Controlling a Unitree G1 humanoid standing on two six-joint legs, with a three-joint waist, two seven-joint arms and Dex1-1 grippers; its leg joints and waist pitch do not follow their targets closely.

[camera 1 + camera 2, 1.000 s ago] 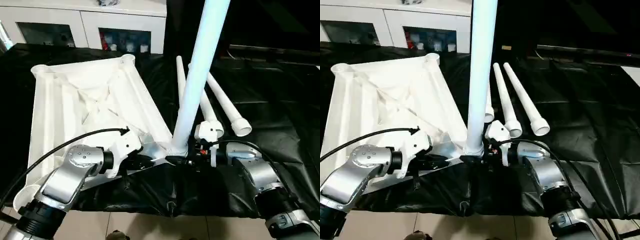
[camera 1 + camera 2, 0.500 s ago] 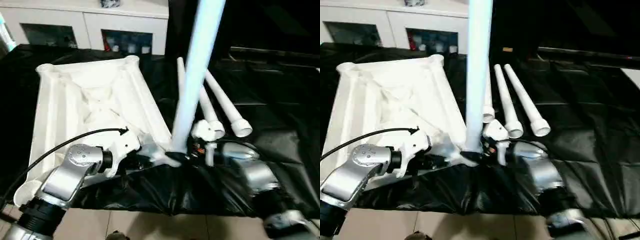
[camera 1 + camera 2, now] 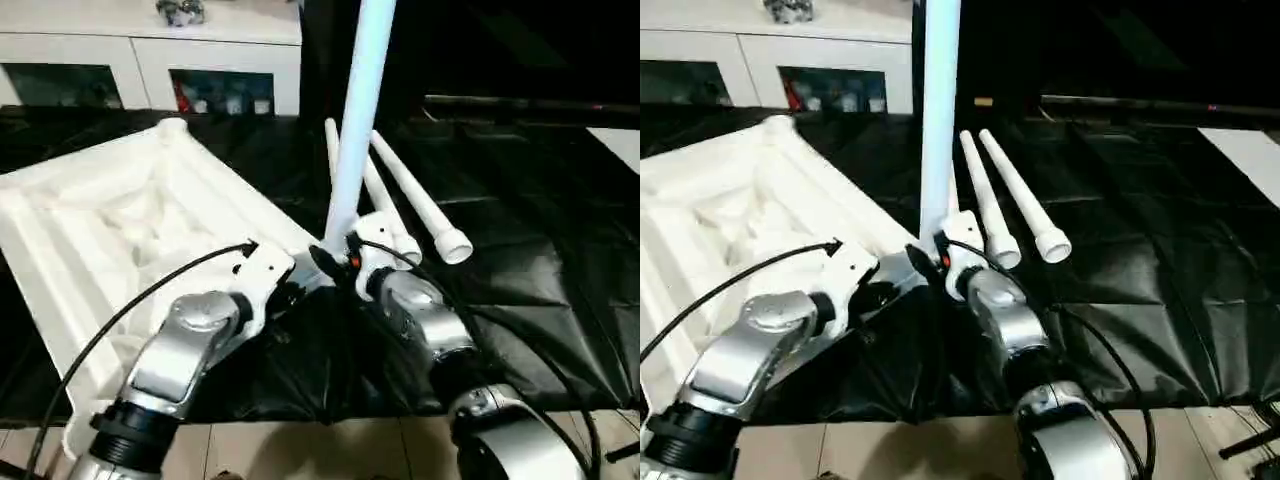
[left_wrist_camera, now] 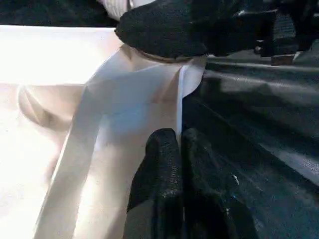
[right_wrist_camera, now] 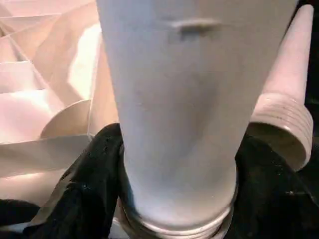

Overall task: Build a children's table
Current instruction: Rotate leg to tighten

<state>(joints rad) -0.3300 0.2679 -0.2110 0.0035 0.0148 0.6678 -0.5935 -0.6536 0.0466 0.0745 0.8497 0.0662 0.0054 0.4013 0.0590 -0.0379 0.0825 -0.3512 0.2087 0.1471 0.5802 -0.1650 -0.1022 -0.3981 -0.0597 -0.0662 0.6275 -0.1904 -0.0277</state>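
Note:
The children's table top (image 3: 120, 220) lies upside down on the left, white, with its ribbed underside up. One white leg (image 3: 358, 110) stands upright in the near corner socket. My right gripper (image 3: 335, 262) is shut on this leg's base; the black fingers (image 5: 92, 174) press on both sides of the leg (image 5: 179, 99). My left gripper (image 3: 295, 290) holds the top's thin near edge just beside that corner. Its fingers (image 4: 162, 159) are shut on the white rim (image 4: 149, 94).
Loose white legs (image 3: 415, 200) lie side by side on the black cloth (image 3: 520, 260) just beyond my right gripper. A white cabinet with glass doors (image 3: 150, 70) stands behind the table. The cloth ends at the tiled floor (image 3: 300, 450) near me.
The camera has swung, so the whole scene sits differently in the picture. The leg now stands straighter in the corner socket, and my right fingers have drawn in around its base.

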